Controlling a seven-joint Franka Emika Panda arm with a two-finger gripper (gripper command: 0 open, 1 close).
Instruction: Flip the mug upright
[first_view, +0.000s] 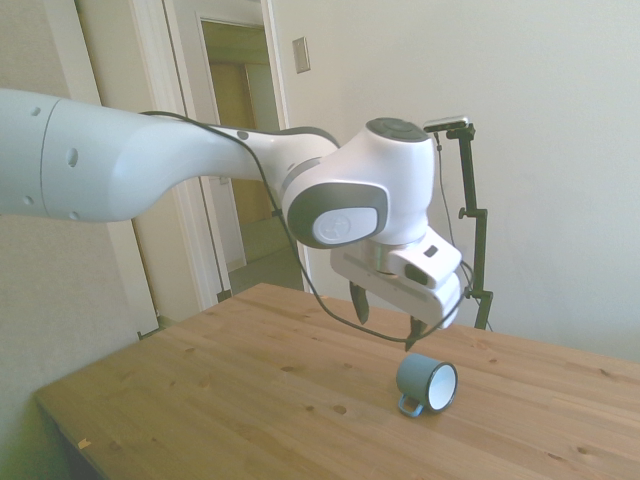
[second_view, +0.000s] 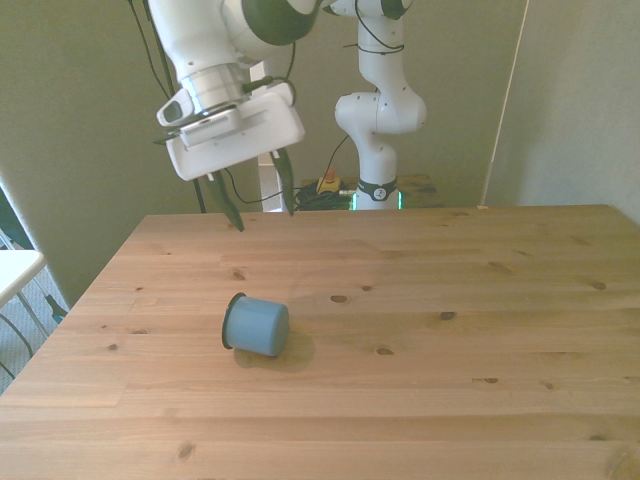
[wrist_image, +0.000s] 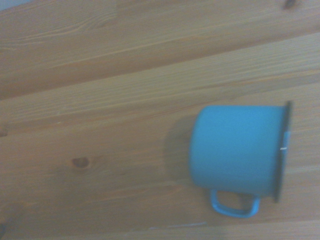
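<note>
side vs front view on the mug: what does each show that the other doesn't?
Side view only: the mug's white interior and open mouth, with its handle down against the table.
Front view only: the mug's closed blue base pointing right; mouth and handle hidden.
Both: the mug lies on its side, not upright, and the claw hangs above it, open and not touching.

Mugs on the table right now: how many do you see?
1. The mug lies on its side on the wooden table, below the open claw, which hangs above without touching it. No other mug shows in any view.
</note>
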